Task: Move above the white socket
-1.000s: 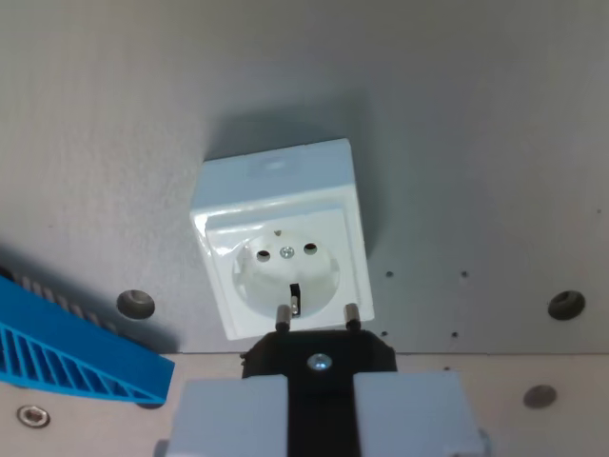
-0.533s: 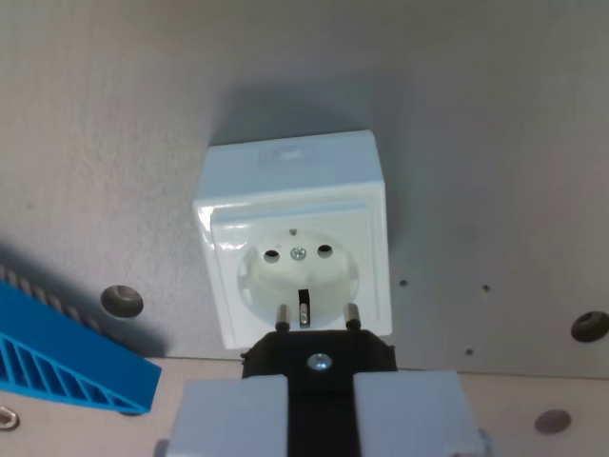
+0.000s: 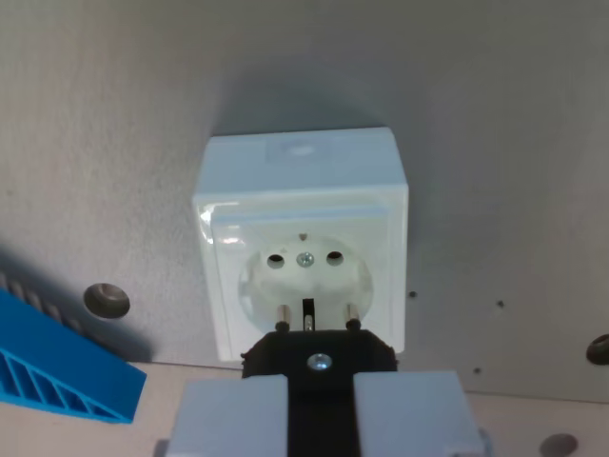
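Note:
The white socket (image 3: 303, 243) sits on the grey plate at the middle of the wrist view, its round recess with two holes and a centre screw facing the camera. My gripper (image 3: 320, 419) fills the bottom edge, its two pale fingers (image 3: 228, 414) shut on a black plug (image 3: 319, 359). The plug's two metal pins point up and overlap the lower rim of the socket's recess. How high the pins hang over the socket cannot be judged from this view.
A blue ribbed wedge (image 3: 57, 367) lies at the lower left. The grey plate (image 3: 495, 143) has round holes at the left (image 3: 106, 300) and right edge (image 3: 599, 348). A beige surface (image 3: 533, 424) runs along the bottom.
The camera has moved: the socket now appears larger, lower and more centred, with the pins over its recess. The blue wedge now appears nearer the left edge. The plug stays held.

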Motion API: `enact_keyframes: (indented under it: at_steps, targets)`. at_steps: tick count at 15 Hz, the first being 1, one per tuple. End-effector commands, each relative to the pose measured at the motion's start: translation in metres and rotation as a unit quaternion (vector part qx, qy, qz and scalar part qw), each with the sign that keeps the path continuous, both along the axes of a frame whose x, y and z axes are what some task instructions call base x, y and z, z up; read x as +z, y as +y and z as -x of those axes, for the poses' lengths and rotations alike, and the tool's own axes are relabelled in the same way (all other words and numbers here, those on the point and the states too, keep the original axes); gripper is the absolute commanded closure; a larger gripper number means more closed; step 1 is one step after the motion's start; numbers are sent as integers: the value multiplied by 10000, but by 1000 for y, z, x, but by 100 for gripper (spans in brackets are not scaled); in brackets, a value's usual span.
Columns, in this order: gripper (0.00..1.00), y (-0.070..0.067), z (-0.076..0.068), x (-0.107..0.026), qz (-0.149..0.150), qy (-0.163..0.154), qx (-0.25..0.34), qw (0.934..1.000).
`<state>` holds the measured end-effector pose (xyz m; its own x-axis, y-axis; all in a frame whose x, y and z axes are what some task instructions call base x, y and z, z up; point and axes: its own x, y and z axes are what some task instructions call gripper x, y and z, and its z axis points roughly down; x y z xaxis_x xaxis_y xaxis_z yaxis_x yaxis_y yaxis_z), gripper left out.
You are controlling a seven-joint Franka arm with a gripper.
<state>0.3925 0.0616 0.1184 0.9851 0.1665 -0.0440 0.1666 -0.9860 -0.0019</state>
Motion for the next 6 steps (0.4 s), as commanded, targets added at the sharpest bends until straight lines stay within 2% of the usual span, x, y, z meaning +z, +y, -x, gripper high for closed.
enact_keyframes:
  at_steps: [1,6]
  targets:
    - [100,2,8,-9,121,-588,329,9977]
    - [100,3,11,-12,125,-590,297,9977]
